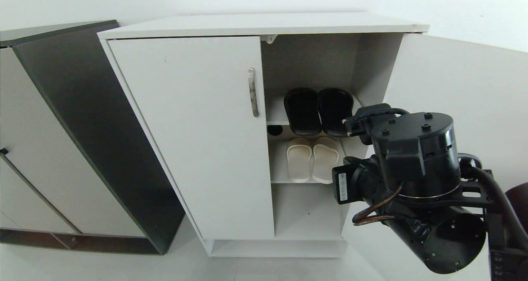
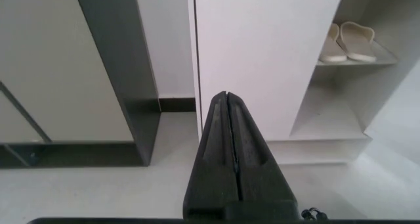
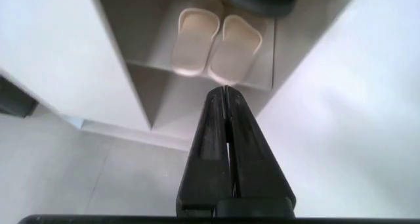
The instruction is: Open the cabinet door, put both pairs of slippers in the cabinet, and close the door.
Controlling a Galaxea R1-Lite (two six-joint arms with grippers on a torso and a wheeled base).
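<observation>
The white cabinet (image 1: 264,24) has its left door (image 1: 194,128) closed and its right door (image 1: 453,87) swung wide open. A pair of black slippers (image 1: 318,111) lies on the upper shelf. Below it, a pair of white slippers (image 1: 312,160) sits on the middle shelf, also seen as white slippers (image 3: 213,45) and white slippers (image 2: 349,41). My right gripper (image 3: 226,92) is shut and empty, low in front of the open compartment, near the open door (image 3: 348,119). My left gripper (image 2: 226,96) is shut and empty, facing the closed door's lower part.
A grey-sided cabinet (image 1: 62,107) with white fronts stands close on the left of the white one. A metal handle (image 1: 253,92) runs down the closed door's inner edge. The bottom compartment (image 1: 307,211) holds nothing. Pale floor (image 1: 123,268) lies in front.
</observation>
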